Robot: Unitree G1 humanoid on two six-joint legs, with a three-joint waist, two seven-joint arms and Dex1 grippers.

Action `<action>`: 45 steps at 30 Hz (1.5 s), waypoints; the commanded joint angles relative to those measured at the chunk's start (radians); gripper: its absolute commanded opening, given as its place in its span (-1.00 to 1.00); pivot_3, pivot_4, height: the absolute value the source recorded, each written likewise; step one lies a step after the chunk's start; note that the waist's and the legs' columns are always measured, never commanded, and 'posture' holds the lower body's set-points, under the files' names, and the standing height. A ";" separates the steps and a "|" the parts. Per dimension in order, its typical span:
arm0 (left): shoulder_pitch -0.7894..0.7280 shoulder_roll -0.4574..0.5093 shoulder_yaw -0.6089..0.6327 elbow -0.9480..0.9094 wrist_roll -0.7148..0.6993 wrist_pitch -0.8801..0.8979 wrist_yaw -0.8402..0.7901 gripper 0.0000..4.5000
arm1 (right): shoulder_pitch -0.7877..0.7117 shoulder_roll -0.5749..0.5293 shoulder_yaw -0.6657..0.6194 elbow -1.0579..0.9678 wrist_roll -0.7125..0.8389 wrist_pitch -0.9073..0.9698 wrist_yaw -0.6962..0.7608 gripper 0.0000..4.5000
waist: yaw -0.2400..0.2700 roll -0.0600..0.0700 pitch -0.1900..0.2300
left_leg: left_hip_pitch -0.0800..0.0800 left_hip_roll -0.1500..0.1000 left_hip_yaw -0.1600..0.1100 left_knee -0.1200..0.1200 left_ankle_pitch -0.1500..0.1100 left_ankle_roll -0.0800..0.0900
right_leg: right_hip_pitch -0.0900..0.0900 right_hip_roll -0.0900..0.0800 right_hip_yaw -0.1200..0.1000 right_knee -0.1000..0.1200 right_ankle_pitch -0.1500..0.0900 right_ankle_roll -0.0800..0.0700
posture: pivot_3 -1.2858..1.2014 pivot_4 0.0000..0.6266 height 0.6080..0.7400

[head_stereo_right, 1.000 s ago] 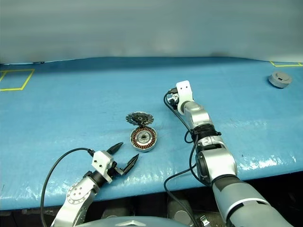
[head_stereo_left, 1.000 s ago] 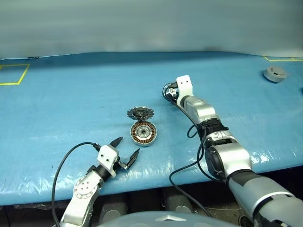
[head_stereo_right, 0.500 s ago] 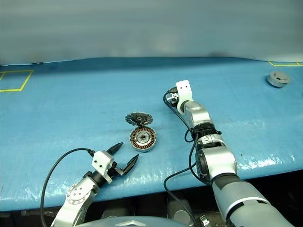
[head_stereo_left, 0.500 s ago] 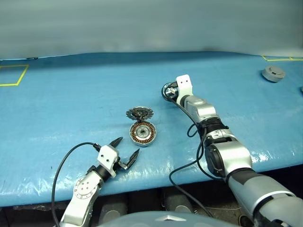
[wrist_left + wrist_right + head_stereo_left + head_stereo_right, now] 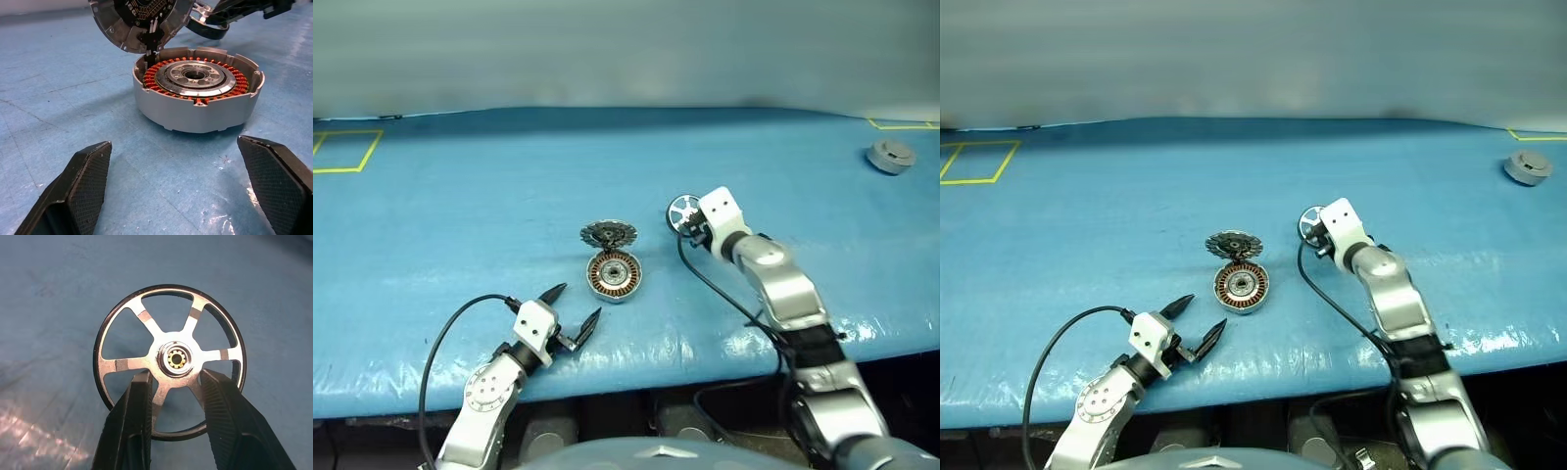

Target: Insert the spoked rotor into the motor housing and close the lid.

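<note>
One spoked rotor (image 5: 168, 361), judged light, stiff and slippery, pinched near its hub by the right gripper (image 5: 171, 396) fingers above the counter (image 5: 460, 215); left gripper (image 5: 576, 311) fingers spread.

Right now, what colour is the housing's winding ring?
Copper-orange windings, clearest in the left wrist view.

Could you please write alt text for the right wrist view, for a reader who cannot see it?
The right gripper holds the spoked rotor, a shiny silver wheel, tilted face up above the blue table cover. Its two black fingers pass through gaps between the spokes and clamp on either side of the round hub, which has a small brass-coloured centre.
</note>
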 commanded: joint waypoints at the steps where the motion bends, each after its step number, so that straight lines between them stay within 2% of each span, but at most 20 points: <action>1: -0.009 0.008 0.018 -0.031 -0.013 -0.013 -0.009 1.00 | 0.094 -0.127 0.008 -0.304 0.054 0.127 0.125 -0.49 | 0.003 0.000 0.000 | 0.000 0.000 0.000 0.000 0.000 0.000 | 0.000 0.000 0.000 0.000 0.000 0.000 | 0.03 -0.52 1.00; 5: -0.019 0.018 0.019 -0.029 -0.012 -0.012 -0.020 1.00 | 0.183 -0.230 -0.029 -0.549 0.216 0.258 0.265 -0.49 | -0.001 -0.001 0.001 | 0.001 0.000 -0.001 0.000 0.000 0.000 | 0.000 0.001 0.000 0.000 -0.001 0.000 | 0.03 -0.52 1.00; 7: -0.025 0.020 0.018 -0.026 -0.011 -0.010 -0.026 1.00 | 0.200 -0.241 -0.052 -0.637 0.310 0.266 0.324 -0.49 | -0.001 -0.002 0.001 | 0.001 0.001 -0.001 0.001 0.000 0.000 | 0.000 0.001 -0.001 0.000 -0.001 0.000 | 0.03 -0.52 1.00; 13: -0.045 0.028 0.019 -0.020 -0.015 0.001 -0.040 1.00 | 0.119 -0.125 -0.030 -0.677 0.413 0.301 0.258 -0.49 | 0.003 -0.004 0.001 | 0.001 0.000 -0.002 0.003 0.000 0.000 | 0.001 0.001 -0.002 0.000 -0.001 0.000 | 0.03 -0.52 1.00; 20: -0.055 0.031 0.024 -0.014 -0.019 0.008 -0.047 1.00 | 0.037 -0.079 0.181 -0.604 0.366 0.266 0.188 -0.49 | 0.005 -0.004 0.001 | -0.001 -0.001 -0.003 0.001 -0.001 0.001 | 0.000 -0.001 -0.002 -0.003 0.000 0.000 | 0.03 -0.52 1.00; 25: -0.055 0.029 0.022 -0.016 -0.019 0.009 -0.047 1.00 | -0.009 -0.068 0.276 -0.497 0.284 0.173 0.156 -0.49 | 0.004 -0.005 0.001 | 0.000 0.000 -0.003 0.002 -0.001 0.001 | 0.001 0.000 -0.002 -0.002 0.000 0.000 | 0.03 -0.52 1.00; 33: -0.041 0.022 0.012 -0.027 -0.016 0.006 -0.046 1.00 | -0.039 -0.028 0.284 -0.357 0.227 0.091 0.135 -0.49 | 0.005 -0.005 0.001 | -0.001 0.000 -0.003 0.002 -0.001 0.001 | 0.001 0.000 -0.003 -0.003 0.000 0.000 | 0.03 -0.52 1.00; 45: -0.030 0.013 0.009 -0.030 -0.012 0.002 -0.041 1.00 | -0.029 -0.029 0.280 -0.311 0.212 0.085 0.157 -0.49 | 0.005 -0.005 0.001 | -0.001 0.000 -0.003 0.002 -0.001 0.001 | 0.001 0.000 -0.002 -0.002 0.000 0.000 | 0.03 -0.52 1.00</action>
